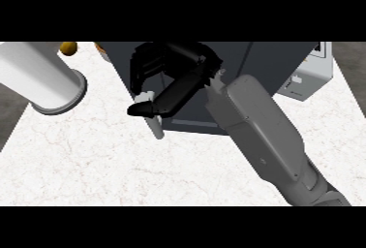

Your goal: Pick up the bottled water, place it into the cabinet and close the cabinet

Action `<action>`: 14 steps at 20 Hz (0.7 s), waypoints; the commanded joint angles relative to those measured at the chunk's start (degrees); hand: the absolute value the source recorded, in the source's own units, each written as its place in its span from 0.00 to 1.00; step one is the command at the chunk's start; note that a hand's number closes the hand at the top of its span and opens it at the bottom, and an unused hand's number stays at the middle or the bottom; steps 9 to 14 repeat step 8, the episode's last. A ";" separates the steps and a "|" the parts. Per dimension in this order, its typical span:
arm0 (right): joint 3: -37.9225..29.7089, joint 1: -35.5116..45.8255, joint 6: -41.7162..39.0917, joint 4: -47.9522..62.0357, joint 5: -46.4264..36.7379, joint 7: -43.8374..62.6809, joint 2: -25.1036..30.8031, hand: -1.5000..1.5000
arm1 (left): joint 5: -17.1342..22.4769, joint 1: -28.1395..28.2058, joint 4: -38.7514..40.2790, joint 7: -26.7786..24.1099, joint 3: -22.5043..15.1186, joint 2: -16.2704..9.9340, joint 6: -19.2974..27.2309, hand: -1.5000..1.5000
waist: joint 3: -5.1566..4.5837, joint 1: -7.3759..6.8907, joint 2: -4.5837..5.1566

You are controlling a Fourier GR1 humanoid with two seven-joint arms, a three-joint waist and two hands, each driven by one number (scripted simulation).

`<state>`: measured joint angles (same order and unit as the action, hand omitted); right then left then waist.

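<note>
The right hand (172,80) reaches over the dark cabinet (271,63) on the white marble desk (107,160), its fingers curled, with the thumb against a pale handle (151,118) at the cabinet's front edge. The bottled water cannot be seen; whether it is inside the cabinet cannot be told. A large white cylinder (39,77) stands at the left.

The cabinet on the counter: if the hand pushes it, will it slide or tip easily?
Probably not: the cabinet looks broad and boxy, standing flat on the counter, so likely heavy and stable. The thin pale strip at its front, beside the right hand, may swing more easily.
</note>
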<state>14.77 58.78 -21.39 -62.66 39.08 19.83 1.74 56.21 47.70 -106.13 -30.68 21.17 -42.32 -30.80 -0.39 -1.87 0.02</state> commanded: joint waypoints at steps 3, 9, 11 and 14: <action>-8.76 10.10 9.81 4.12 -4.15 -4.17 3.40 0.00 | -2.15 -1.37 0.50 -0.07 -0.65 1.15 -0.92 0.00 | 0.28 -0.35 0.36; -8.69 8.27 7.21 4.78 -4.94 -6.23 4.38 0.00 | -2.93 -3.68 0.23 1.38 -2.06 1.18 -0.93 0.00 | 0.33 0.41 0.55; -8.69 8.27 7.21 4.78 -4.94 -6.23 4.38 0.00 | -2.93 -3.68 0.23 1.38 -2.06 1.18 -0.93 0.00 | 0.33 0.41 0.55; -8.69 8.27 7.21 4.78 -4.94 -6.23 4.38 0.00 | -2.93 -3.68 0.23 1.38 -2.06 1.18 -0.93 0.00 | 0.33 0.41 0.55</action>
